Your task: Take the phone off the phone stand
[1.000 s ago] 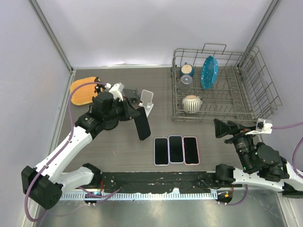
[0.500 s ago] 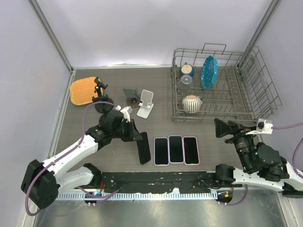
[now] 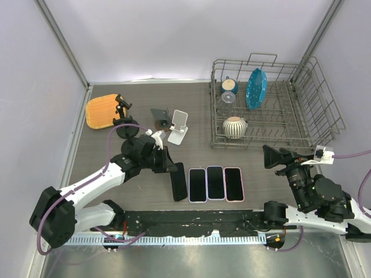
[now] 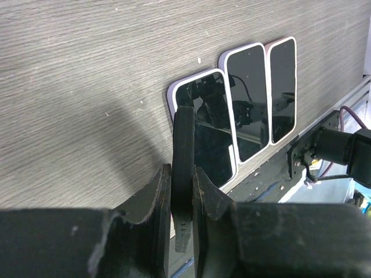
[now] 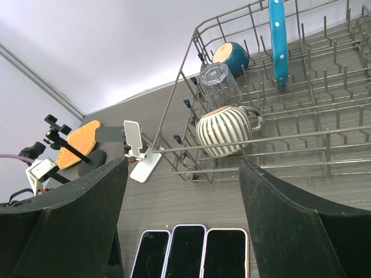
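My left gripper point(image 3: 167, 166) is shut on a black phone point(image 3: 178, 181) and holds it on edge, low over the table, just left of a row of three phones point(image 3: 215, 183) lying face up. In the left wrist view the fingers point(image 4: 157, 191) clamp the black phone point(image 4: 184, 142), whose far end is beside the leftmost flat phone point(image 4: 206, 130). I cannot tell if it touches the table. The white phone stand point(image 3: 179, 127) stands empty behind; it also shows in the right wrist view point(image 5: 139, 152). My right gripper point(image 3: 271, 156) is open and empty at the right point(image 5: 184, 168).
A wire dish rack point(image 3: 271, 104) with a striped mug point(image 3: 235, 125), a glass, a blue bowl and a blue plate fills the back right. A dark stand point(image 3: 160, 115), a black clamp mount point(image 3: 123, 114) and an orange mat point(image 3: 99, 110) are at the back left.
My left arm carried the black phone from beside the white stand toward the near edge and lowered it next to the row of three phones. The right arm has not moved.
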